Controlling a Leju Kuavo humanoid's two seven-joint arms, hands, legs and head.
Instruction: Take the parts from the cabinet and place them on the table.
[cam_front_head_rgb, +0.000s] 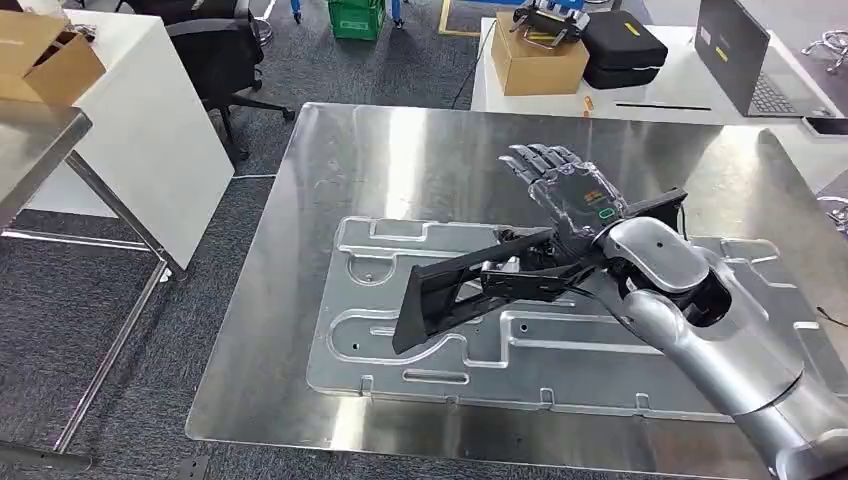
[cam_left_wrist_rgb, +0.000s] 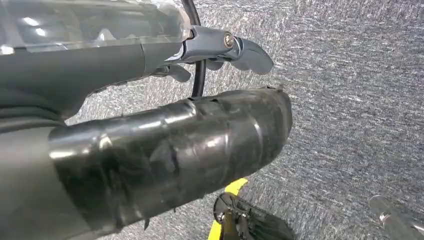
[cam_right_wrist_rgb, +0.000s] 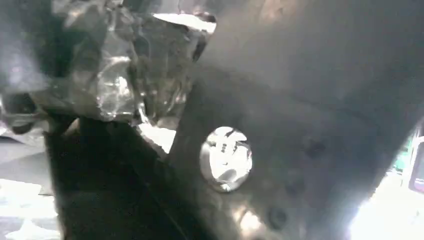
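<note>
**Right hand over the plate with the black part under its palm**

Nearest the robot, the silver right arm reaches in from the lower right of the head view, across the steel table (cam_front_head_rgb: 300, 250). The right hand (cam_front_head_rgb: 565, 190) is stretched forward with its palm down and its fingers extended, lying close together. Under the palm and wrist sits a long black part (cam_front_head_rgb: 470, 285), an angular bracket that runs leftward from the hand and slopes down to the stamped metal plate (cam_front_head_rgb: 560, 350) lying flat on the table. The thumb appears to tuck under against the part, but the head view cannot settle whether the hand really grips it or merely rests on it. The right wrist view is dark and blurred, showing mostly a black surface with a round hole (cam_right_wrist_rgb: 226, 158) close to the lens.

The left hand (cam_left_wrist_rgb: 150, 150) hangs over grey carpet, its fingers open and holding nothing.

Farther off, beyond the table, stand a cardboard box (cam_front_head_rgb: 538, 58), a black case (cam_front_head_rgb: 620, 45) and a laptop (cam_front_head_rgb: 745, 55) on a white desk.
</note>
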